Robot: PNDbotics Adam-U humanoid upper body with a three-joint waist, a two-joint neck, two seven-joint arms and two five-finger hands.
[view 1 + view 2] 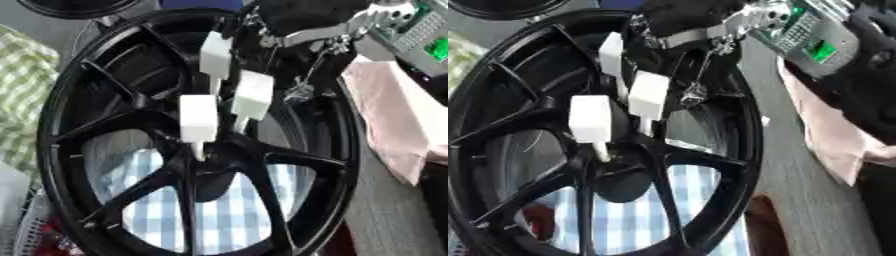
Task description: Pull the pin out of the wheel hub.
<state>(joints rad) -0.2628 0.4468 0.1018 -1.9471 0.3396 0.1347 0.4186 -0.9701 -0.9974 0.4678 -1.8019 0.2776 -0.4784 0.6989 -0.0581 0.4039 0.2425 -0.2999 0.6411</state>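
A black spoked wheel (105, 125) fills both views, lying tilted toward me. Three white block-headed pins stand around its hub (203, 170). The nearest pin (199, 119) has its thin shaft running down into the hub. A second pin (254, 100) stands just right of it, and a third (216, 54) is farther back. My right hand (695, 94) comes in from the top right over the far rim, just right of the second pin. It is dark against the black wheel, so its grip is unclear. My left hand does not show.
A blue-and-white checked cloth (227, 215) lies under the wheel. A green checked cloth (22, 85) is at the left and a pink cloth (394, 115) at the right. My grey right wrist with a green screen (815, 35) sits top right.
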